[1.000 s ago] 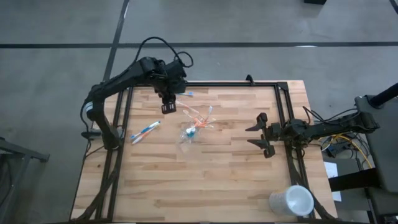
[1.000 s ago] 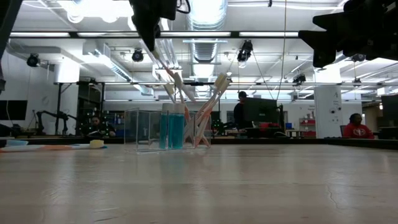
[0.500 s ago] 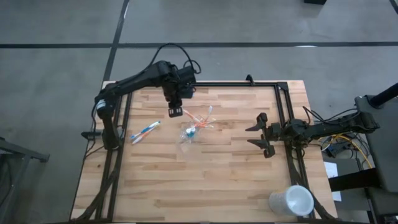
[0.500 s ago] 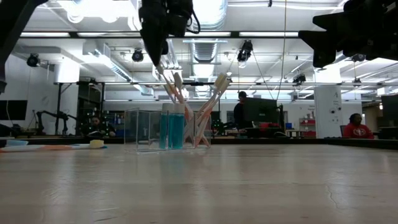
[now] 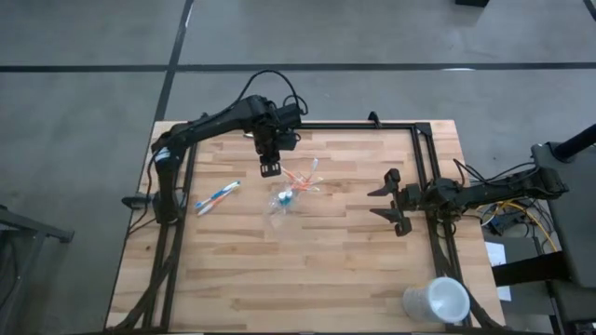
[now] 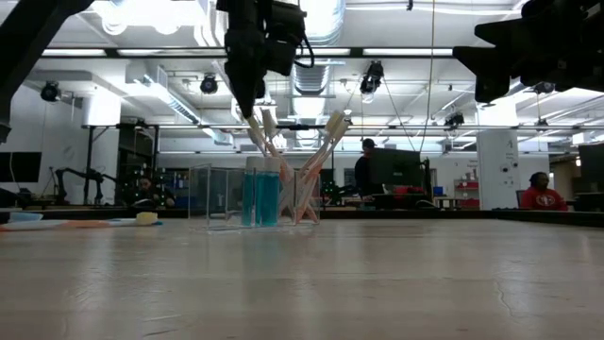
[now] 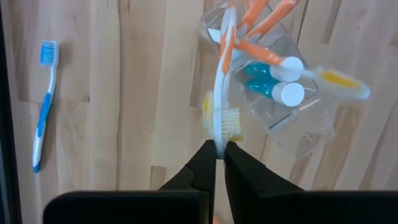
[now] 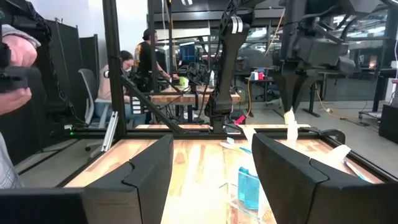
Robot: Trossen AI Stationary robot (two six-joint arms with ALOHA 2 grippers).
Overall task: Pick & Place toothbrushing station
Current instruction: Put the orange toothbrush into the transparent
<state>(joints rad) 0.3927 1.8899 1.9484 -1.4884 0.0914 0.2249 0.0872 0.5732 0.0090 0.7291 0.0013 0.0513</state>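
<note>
A small clear cup (image 7: 283, 102) stands on the wooden table (image 5: 326, 270) holding two blue tubes (image 7: 264, 81) with white caps and several orange-and-white toothbrushes (image 5: 303, 179) that lean out over its rim. My left gripper (image 7: 219, 149) hangs just above the cup's far-left side (image 5: 270, 168), pointing down, shut on one white-and-orange toothbrush (image 7: 224, 74). A blue toothbrush (image 7: 42, 106) lies flat near the far edge. Two more, one blue and one orange (image 5: 217, 197), lie left of the cup. My right gripper (image 5: 391, 200) waits open at the right side. My left gripper pinches the toothbrush's bristle end (image 7: 220, 134) between its two fingertips, from above, pointing down. The brush hangs slanted below the fingers (image 6: 253, 106). Its handle (image 7: 229, 31) runs down to the cup's mouth among the other brushes.
A larger white cup (image 5: 438, 300) lies at the near right corner. Black frame rails (image 5: 424, 167) run along the table's far and side edges. People sit at desks in the room beyond the table.
My left gripper has moved toward the table's right edge and down toward the clear cup, staying shut on the toothbrush. The brush has come lower, and its handle now sits among the brushes in the cup.
</note>
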